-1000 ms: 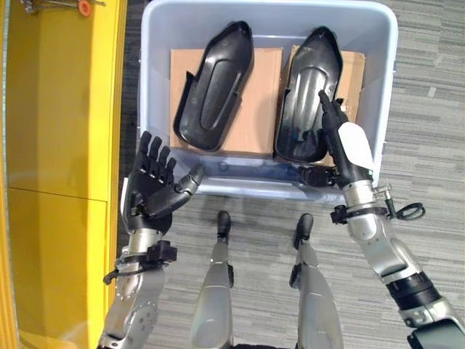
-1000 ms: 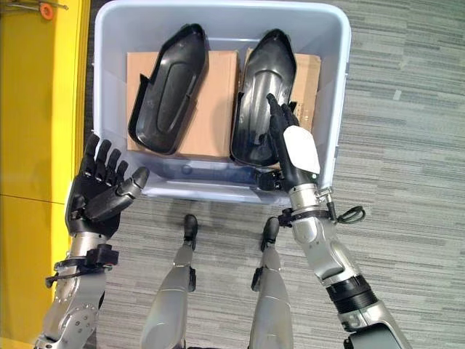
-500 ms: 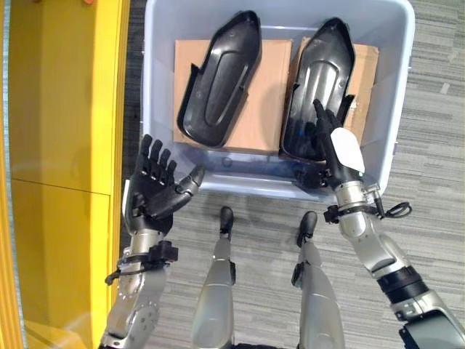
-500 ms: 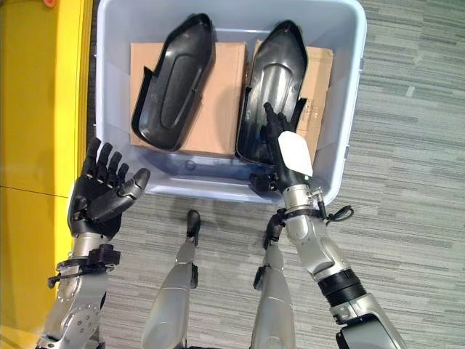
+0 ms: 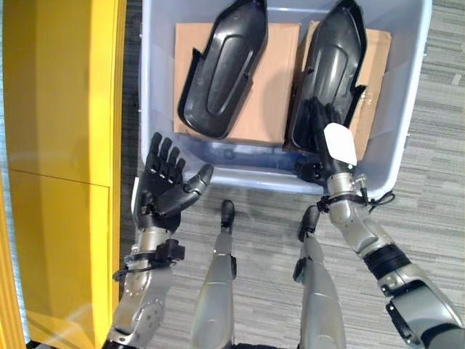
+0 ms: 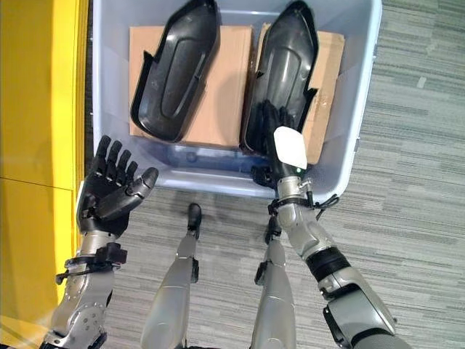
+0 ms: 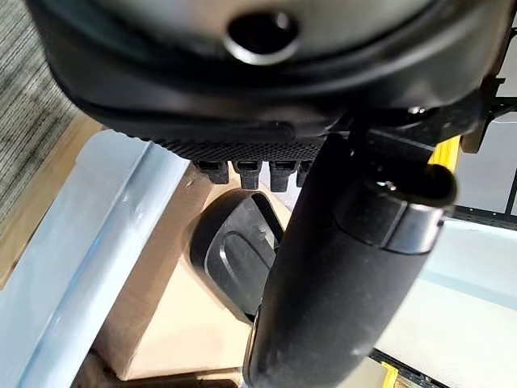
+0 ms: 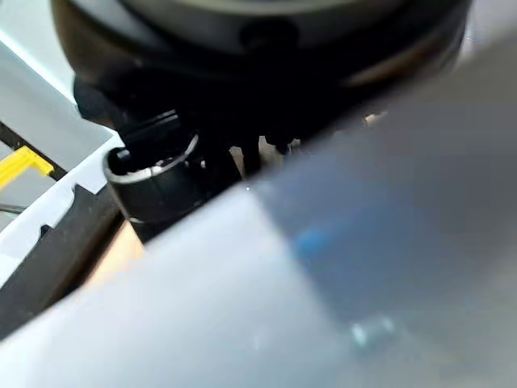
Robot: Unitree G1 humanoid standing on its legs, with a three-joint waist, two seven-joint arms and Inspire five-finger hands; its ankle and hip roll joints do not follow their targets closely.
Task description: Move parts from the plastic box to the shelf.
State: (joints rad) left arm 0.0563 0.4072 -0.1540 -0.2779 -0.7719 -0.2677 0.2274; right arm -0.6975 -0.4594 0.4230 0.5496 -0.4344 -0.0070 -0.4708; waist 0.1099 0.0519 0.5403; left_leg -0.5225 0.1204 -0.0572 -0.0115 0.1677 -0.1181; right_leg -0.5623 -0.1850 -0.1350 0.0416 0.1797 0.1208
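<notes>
Right hand point(image 5: 328, 134) deeper over box rim point(image 5: 349, 183)

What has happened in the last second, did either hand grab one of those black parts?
The right hand has reached deeper into the box and now lies on the near end of the right part; its fingers are open and it does not grip it. The whole view also shifted, so the camera moved. The left hand stays open outside the box, and the left part lies on the cardboard as before.
</notes>
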